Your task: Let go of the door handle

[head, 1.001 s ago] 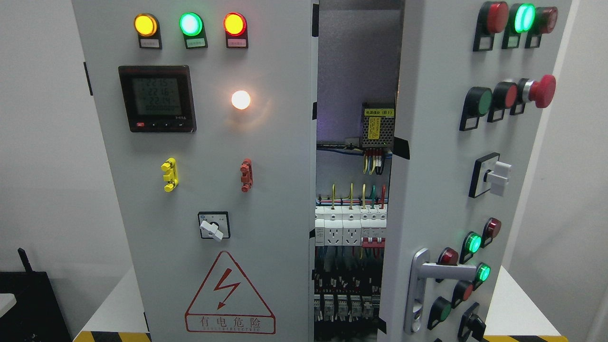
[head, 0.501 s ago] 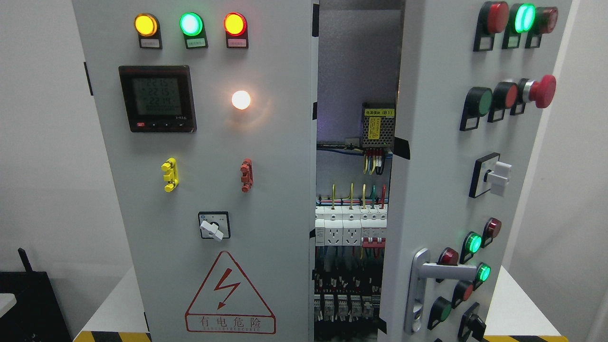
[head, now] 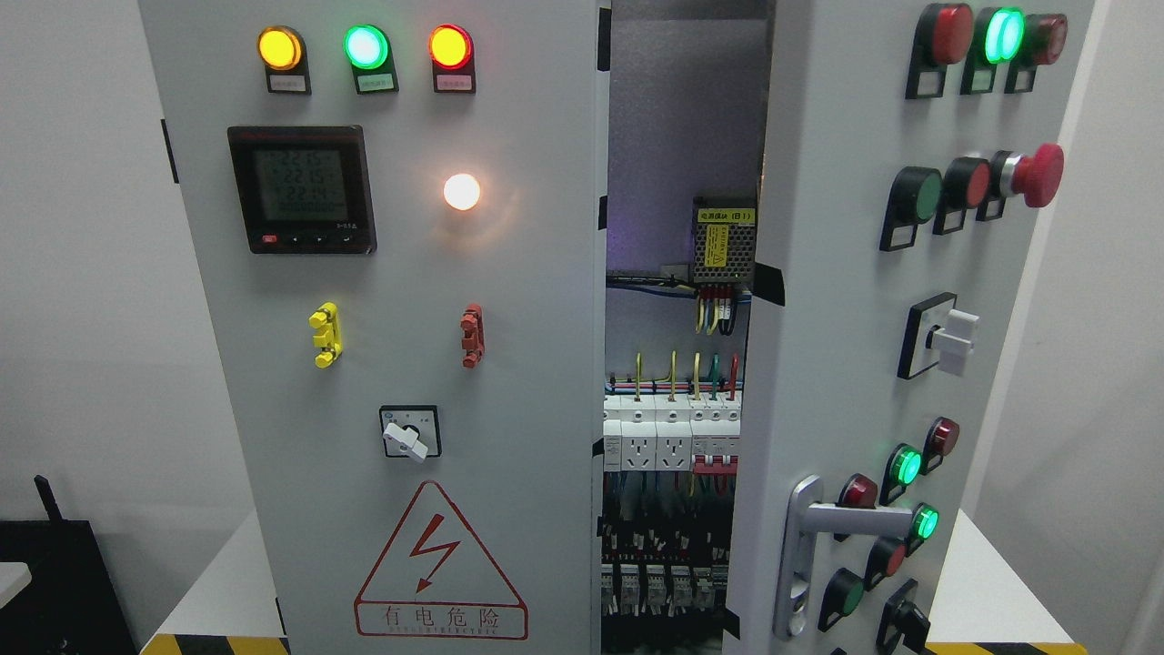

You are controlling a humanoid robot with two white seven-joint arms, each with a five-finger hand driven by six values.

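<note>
A grey electrical cabinet fills the head view. Its right door (head: 846, 346) stands swung open toward me, carrying a silver lever handle (head: 855, 519) at its lower part. Nothing touches the handle. Through the gap I see the inside (head: 677, 409) with white breakers, sockets and coloured wires. The left door (head: 509, 364) is closed. Neither of my hands nor arms shows anywhere in the picture.
The left door bears three lit lamps (head: 364, 45), a digital meter (head: 302, 189), a rotary switch (head: 408, 433) and a red warning triangle (head: 440, 564). Push buttons and lamps (head: 978, 186) stud the open door. The cabinet stands on a white table (head: 987, 591) with striped edge tape.
</note>
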